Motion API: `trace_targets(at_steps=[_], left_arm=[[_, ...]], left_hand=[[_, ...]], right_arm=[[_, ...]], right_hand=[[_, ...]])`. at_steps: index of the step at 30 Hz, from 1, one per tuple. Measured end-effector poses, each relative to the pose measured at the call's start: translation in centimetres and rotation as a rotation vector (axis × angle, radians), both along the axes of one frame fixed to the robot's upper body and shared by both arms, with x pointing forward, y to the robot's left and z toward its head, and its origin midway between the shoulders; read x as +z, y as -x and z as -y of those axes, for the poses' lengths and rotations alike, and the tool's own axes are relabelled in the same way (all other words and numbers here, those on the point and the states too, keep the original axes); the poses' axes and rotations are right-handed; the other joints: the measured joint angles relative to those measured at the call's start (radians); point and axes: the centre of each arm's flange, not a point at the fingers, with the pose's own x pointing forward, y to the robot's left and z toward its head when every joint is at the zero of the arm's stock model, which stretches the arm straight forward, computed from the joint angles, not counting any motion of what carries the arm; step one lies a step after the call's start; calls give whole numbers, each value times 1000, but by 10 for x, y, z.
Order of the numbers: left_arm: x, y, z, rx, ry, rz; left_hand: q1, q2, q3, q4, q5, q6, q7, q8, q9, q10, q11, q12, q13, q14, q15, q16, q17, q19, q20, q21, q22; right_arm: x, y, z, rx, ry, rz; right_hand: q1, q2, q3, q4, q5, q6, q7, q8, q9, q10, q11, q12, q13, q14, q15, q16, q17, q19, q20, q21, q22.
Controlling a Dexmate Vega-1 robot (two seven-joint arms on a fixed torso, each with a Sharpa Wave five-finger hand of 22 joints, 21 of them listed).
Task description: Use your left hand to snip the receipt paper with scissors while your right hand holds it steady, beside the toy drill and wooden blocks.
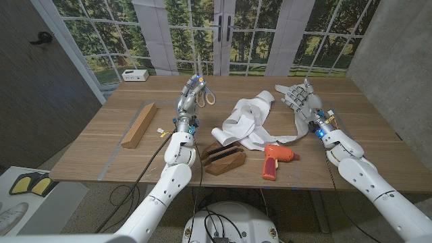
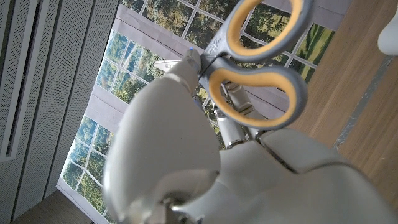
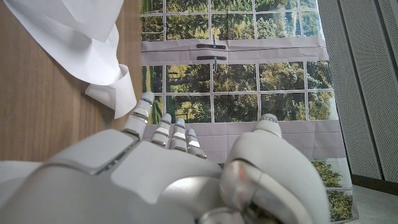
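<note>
Toy drill (image 1: 275,160) and wooden blocks (image 1: 223,159) nearest me on tabletop (image 1: 101,145). Behind them receipt paper (image 1: 246,120), loose crumpled heap: I judge it light, floppy, better pinch one free strip. Left robot hand (image 1: 191,91) holds scissors (image 1: 204,94) raised. Right robot hand (image 1: 298,99) spread wide, empty, beside paper.

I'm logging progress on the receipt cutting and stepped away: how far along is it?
Done: the left hand holds the scissors, raised off the table. In hand: the right hand hovers open beside the receipt paper, not gripping it. Left: steady the paper, bring the scissors to it, snip; no cut is visible yet.
</note>
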Motion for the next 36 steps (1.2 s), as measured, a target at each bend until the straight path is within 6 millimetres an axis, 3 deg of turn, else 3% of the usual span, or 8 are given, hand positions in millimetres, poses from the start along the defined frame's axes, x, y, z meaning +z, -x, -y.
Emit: trace_targets(at_steps=[17, 24, 36], left_arm=[[4, -6, 25, -115, 29, 24], [5, -11, 29, -155, 42, 40], [7, -22, 41, -230, 59, 50]], left_hand=[[2, 2, 0, 0, -2, 6, -6, 0, 5, 0, 0, 4, 1, 3, -3, -5, 0, 0, 0, -7, 0], [2, 2, 0, 0, 2, 6, -6, 0, 4, 0, 0, 4, 1, 3, -3, -6, -3, 0, 0, -8, 0], [5, 4, -3, 0, 2, 6, -6, 0, 2, 0, 0, 4, 6, 3, -3, -8, -5, 0, 0, -8, -1]], right_arm=[[-2, 9, 6, 2, 23, -8], [-2, 14, 8, 2, 39, -12], [1, 25, 16, -5, 57, -7]], right_hand=[[9, 9, 16, -7, 0, -6, -6, 0, 0, 26, 3, 7, 5, 18, -7, 8, 5, 21, 0, 8, 5], [14, 14, 26, -10, 0, -6, -5, 0, 0, 39, 7, 7, 8, 58, 7, 26, 14, 49, -2, 15, 5], [14, 14, 34, -10, 0, -6, -5, 4, 0, 75, 3, 23, 10, 109, -16, 53, 24, 84, -2, 23, 9]])
